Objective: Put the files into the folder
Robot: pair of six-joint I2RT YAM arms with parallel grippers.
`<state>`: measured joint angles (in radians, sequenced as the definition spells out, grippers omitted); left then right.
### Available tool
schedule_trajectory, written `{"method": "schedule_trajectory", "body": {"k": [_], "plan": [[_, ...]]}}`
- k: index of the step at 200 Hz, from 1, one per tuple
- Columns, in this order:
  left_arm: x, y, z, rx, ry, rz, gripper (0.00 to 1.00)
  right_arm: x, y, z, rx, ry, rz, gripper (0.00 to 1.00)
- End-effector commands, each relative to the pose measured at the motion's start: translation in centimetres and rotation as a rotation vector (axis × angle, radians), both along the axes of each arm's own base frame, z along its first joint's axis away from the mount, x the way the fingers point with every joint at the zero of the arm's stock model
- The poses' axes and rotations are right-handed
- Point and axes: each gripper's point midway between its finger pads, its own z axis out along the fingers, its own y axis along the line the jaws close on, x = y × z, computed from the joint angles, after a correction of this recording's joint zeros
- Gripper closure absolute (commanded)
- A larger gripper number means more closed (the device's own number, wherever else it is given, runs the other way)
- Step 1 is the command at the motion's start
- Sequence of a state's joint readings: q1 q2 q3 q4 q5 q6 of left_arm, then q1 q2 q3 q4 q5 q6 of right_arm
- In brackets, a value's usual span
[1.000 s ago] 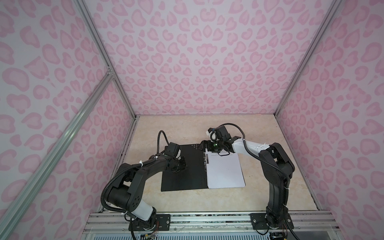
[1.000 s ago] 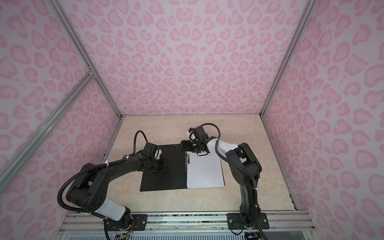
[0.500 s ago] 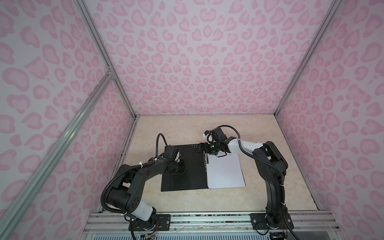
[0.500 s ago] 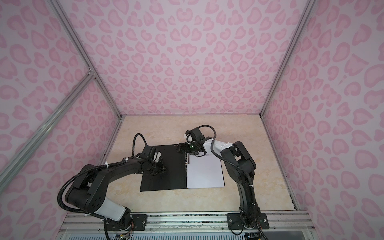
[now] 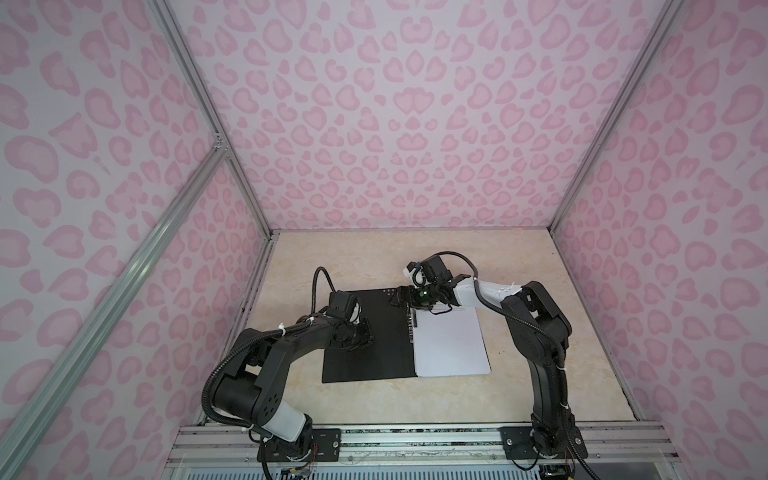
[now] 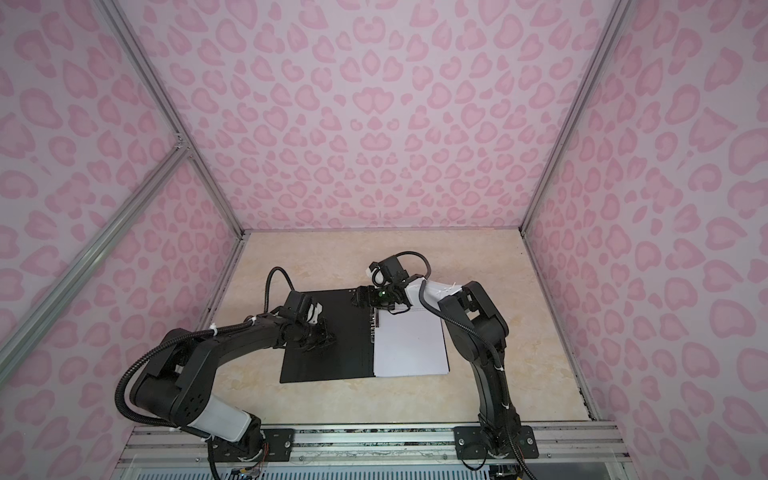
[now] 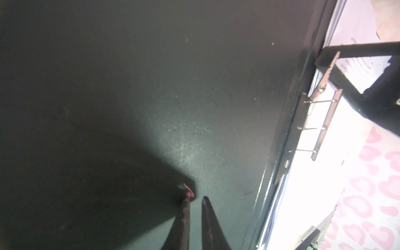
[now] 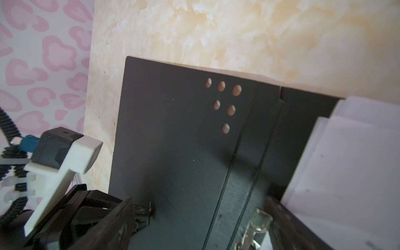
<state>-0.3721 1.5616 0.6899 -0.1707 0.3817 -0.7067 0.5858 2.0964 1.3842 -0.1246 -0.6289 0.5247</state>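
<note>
On the table (image 5: 415, 257), your folder (image 5: 365, 357) lies open, black inside up. The files (image 5: 451, 345) are stacked on its right half, with their edge at the clip (image 7: 320, 121) along the spine. Your left gripper (image 7: 195, 198) points down at the bare left half, tips at or just above it, fingers nearly closed with nothing between them. Your right gripper (image 5: 401, 296) sits at the far end of the spine, spread wide and empty. In the left wrist view one finger (image 7: 357, 48) lies against the clip's raised lever.
</note>
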Motion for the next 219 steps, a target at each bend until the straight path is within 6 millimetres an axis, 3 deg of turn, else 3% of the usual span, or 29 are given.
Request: {"method": "schedule_trajectory", "body": {"k": [1,94,165,193,219], "plan": [[-0.7,0.8,-1.1,0.043,0.033,0.004,0.84,-0.2,0.5,0.3,0.053,0.018,0.020,0.06],[-0.9,1.1,-2.3,0.058,0.057,0.025,0.85,-0.7,1.0,3.4,0.118,-0.025,0.061,0.07],[-0.8,1.4,-2.5,0.062,0.062,0.040,0.85,-4.5,0.5,5.9,0.115,-0.030,0.101,0.07],[-0.9,1.5,-2.2,0.061,0.057,0.049,0.85,-6.0,-0.5,6.6,0.107,-0.011,0.086,0.09],[-1.1,1.9,-2.1,0.074,0.048,0.051,0.85,-5.7,-3.7,7.5,-0.003,-0.051,-0.061,0.13]]}}
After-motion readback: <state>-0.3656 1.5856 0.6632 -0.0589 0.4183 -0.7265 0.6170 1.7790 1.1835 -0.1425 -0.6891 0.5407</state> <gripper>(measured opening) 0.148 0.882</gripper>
